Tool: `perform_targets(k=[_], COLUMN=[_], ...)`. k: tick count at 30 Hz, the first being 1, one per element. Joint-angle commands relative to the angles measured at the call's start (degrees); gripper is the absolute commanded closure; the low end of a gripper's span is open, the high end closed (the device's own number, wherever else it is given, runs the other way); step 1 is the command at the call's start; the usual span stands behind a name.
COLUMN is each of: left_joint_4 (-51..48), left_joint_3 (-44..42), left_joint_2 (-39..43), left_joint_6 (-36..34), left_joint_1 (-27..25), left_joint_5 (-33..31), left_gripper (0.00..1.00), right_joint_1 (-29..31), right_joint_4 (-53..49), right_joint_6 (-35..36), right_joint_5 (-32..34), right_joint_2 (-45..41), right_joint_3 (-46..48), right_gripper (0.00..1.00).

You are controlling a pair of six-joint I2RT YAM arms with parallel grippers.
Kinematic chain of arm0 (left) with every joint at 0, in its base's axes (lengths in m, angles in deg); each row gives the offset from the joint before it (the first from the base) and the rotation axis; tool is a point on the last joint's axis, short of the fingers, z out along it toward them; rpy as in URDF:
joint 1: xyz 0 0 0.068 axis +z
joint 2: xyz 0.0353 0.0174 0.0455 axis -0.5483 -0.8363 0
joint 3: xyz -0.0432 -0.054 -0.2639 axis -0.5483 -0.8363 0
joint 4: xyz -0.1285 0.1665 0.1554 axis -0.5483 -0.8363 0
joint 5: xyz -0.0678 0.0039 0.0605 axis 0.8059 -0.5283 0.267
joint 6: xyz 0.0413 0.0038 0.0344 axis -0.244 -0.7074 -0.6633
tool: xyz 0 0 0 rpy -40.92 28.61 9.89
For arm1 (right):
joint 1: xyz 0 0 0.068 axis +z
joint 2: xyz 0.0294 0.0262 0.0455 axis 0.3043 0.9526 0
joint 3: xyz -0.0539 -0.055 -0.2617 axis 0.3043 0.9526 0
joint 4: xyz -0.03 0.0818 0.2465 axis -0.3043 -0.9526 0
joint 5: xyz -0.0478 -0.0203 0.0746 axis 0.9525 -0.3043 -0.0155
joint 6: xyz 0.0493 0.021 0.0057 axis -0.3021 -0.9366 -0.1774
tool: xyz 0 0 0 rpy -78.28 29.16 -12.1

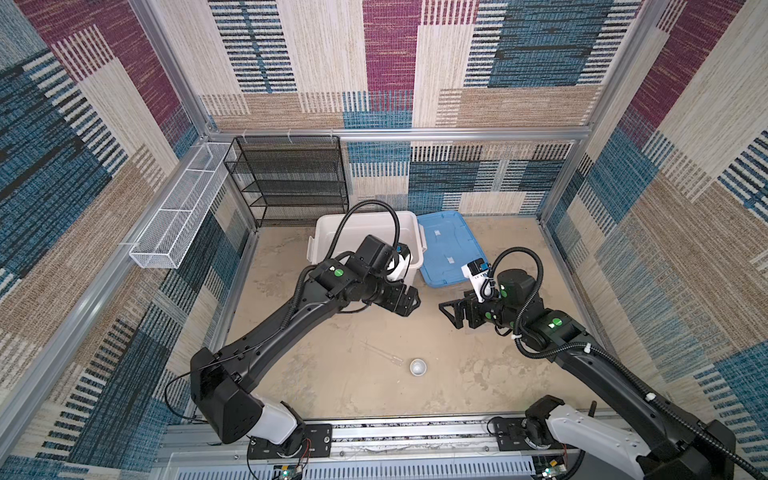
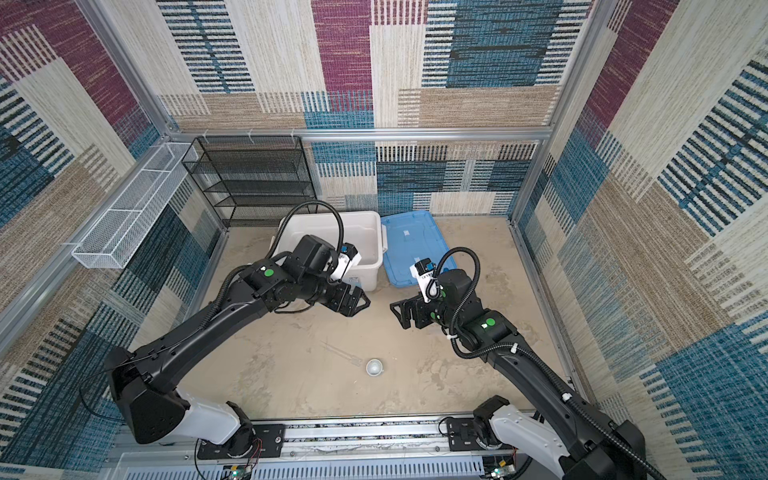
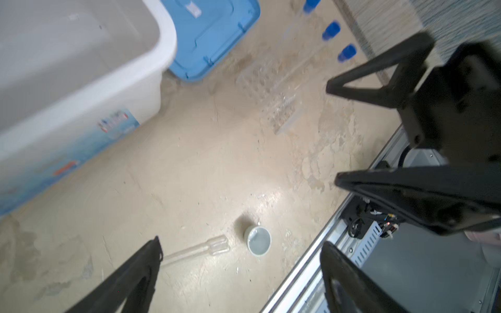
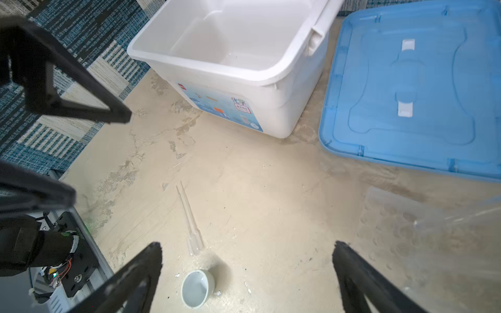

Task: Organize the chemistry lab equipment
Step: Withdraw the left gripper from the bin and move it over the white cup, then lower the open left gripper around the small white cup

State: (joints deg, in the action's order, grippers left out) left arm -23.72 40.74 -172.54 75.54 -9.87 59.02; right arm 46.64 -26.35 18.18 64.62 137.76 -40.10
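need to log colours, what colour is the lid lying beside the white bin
Blue. The lid shows best in the right wrist view.

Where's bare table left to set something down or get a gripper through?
Widest bare patch: between the left arm, the droppers and the front rail. Another between the dish and the right arm. Crowded: bin and lid side by side at the back, clear rack near the lid, left gripper and right gripper open over the middle.

Small white round dish (image 1: 418,367), upright, empty, lower centre of both top views, two clear plastic droppers (image 1: 386,354) lying flat side by side, bulbs just left of dish, three long clear blue-capped tubes (image 3: 331,30), blurred, well apart from dish.
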Motion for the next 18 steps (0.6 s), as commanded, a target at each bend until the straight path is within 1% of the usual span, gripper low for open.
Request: perform_targets(k=[1, 4, 8, 10, 13, 18], left_joint_4=[0.5, 4.9, 8.2, 10.0, 10.6, 10.6], left_joint_3=[-6.8, -13.7, -17.6, -18.4, -17.8, -16.3], left_joint_2=[1.2, 1.3, -0.1, -1.0, -3.2, -6.9], left_joint_6=[8.4, 11.9, 15.0, 16.1, 16.8, 18.3], left_joint_1=[-2.9, -6.5, -10.5, -11.8, -14.0, -17.8], left_joint_5=[-4.1, -4.9, -7.9, -8.1, -10.3, -12.9], left_gripper=[0.07, 0.08, 0.09, 0.09, 0.1, 0.16], right_joint_1=[0.1, 0.1, 0.1, 0.1, 0.1, 0.1], right_joint_4=[-2.2, -2.3, -1.8, -1.8, -2.4, -5.5], right_joint_6=[-4.7, -5.8, -6.1, -6.3, -6.7, -9.3], right_joint_5=[-1.6, -3.5, -6.0, -6.0, -5.6, -2.0], right_joint_2=[-1.0, -0.8, -0.2, 0.2, 1.2, 2.1], right_joint_3=[1.8, 3.8, 6.1, 6.8, 6.9, 6.5], right_gripper=[0.0, 0.0, 0.01, 0.0, 0.01, 0.01])
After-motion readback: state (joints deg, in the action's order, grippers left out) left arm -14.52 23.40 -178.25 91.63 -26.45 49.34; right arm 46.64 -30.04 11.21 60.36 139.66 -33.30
